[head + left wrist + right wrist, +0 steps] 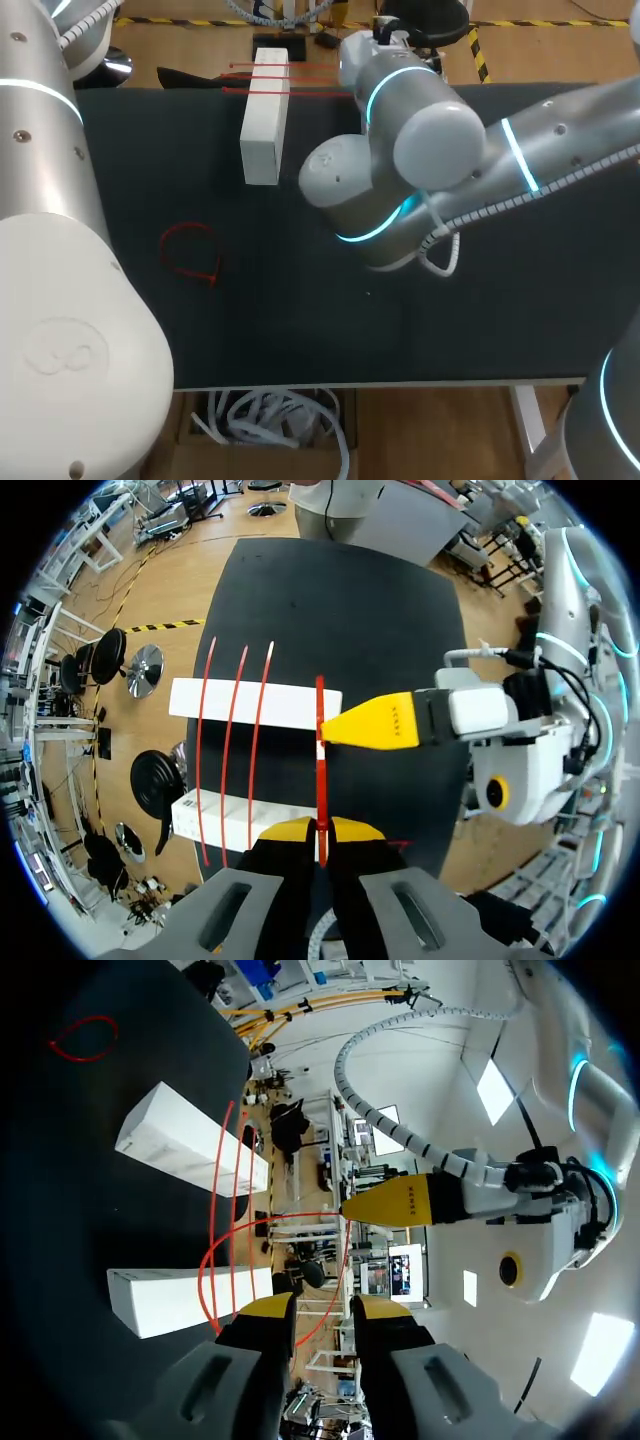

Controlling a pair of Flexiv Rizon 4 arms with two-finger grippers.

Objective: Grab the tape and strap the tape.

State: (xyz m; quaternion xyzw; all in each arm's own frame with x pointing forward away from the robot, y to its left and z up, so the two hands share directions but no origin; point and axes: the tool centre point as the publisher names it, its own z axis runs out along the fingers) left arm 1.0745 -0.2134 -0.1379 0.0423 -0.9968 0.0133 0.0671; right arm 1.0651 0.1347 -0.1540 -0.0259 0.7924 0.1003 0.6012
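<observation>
At the far middle of the black table (400, 330), the left gripper (320, 830) pinches a red strap (320, 770) that loops in the air near two white blocks (255, 702). The right gripper (322, 1312), jaws slightly spread, meets the strap's middle.

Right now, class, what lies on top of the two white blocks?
Three red straps lie across both white blocks. A fourth red strap is looped in the air, pinched in the left gripper. The blocks cover the black table directly under them.
</observation>
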